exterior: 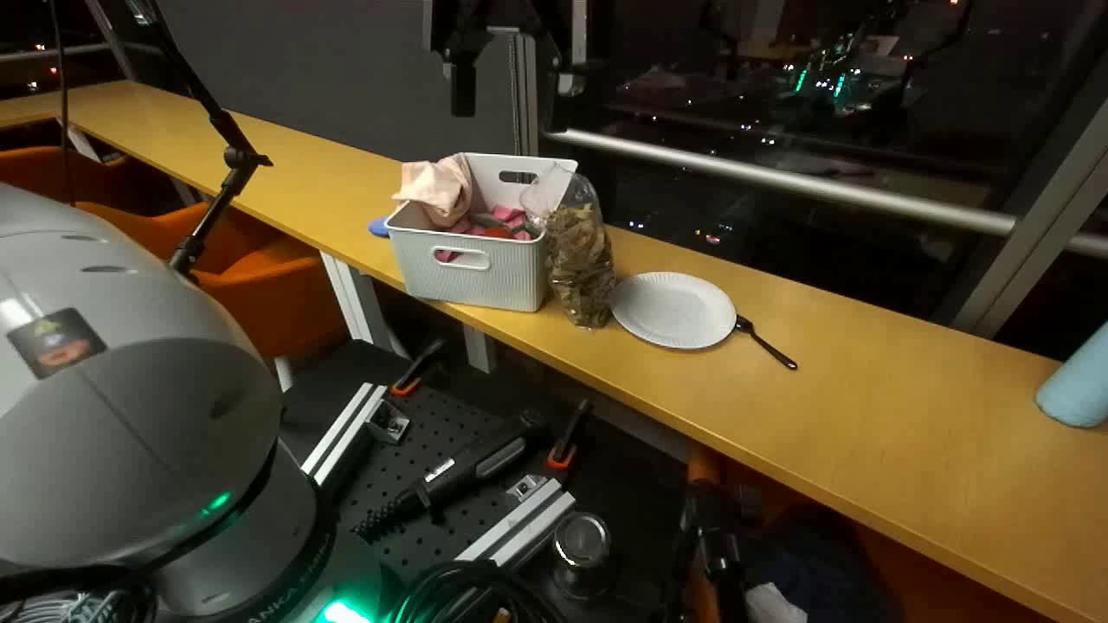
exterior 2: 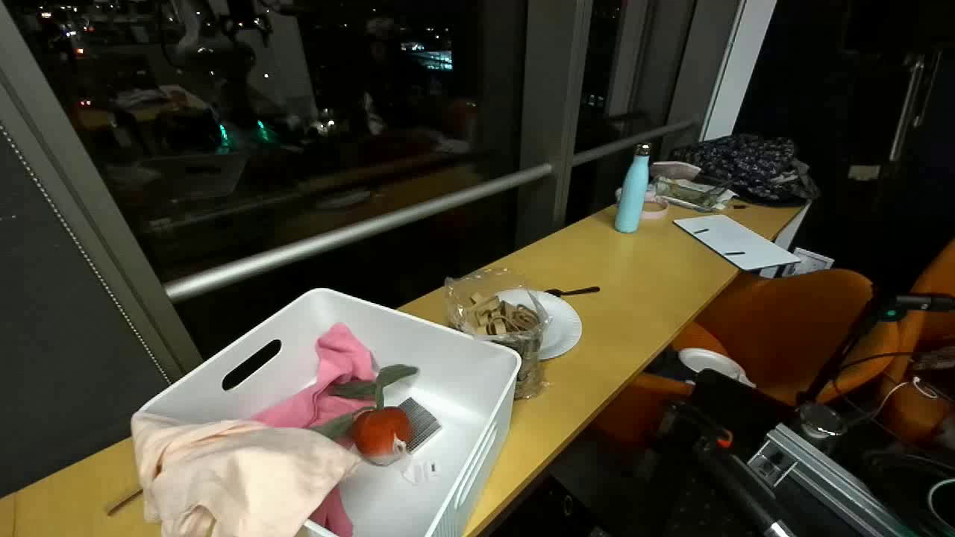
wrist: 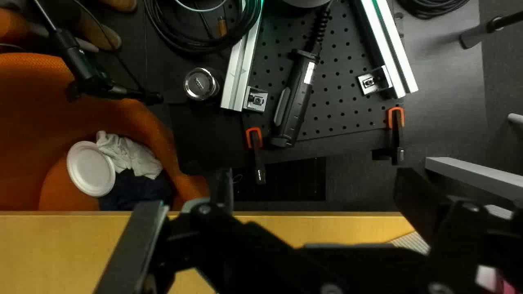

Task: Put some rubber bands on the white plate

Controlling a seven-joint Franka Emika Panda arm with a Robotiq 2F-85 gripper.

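Tan rubber bands fill a clear plastic bag (exterior: 580,264) standing on the yellow table; the bag's open top shows the bands in an exterior view (exterior 2: 507,319). The white plate (exterior: 675,310) lies right beside the bag; it also shows, partly behind the bag, in an exterior view (exterior 2: 565,328). No bands show on the plate. My gripper (exterior: 512,102) is high above the table, above the white basket's far side in the picture. Its fingers are wide apart with nothing between them, as the wrist view (wrist: 314,190) also shows. Bag and table plate are out of the wrist view.
A white basket (exterior: 472,268) with pink and cream cloths and an orange fruit (exterior 2: 380,431) stands against the bag's other side. A black fork (exterior: 766,343) lies by the plate. A blue bottle (exterior 2: 632,194) stands farther along. A window rail (exterior: 779,177) runs behind the table.
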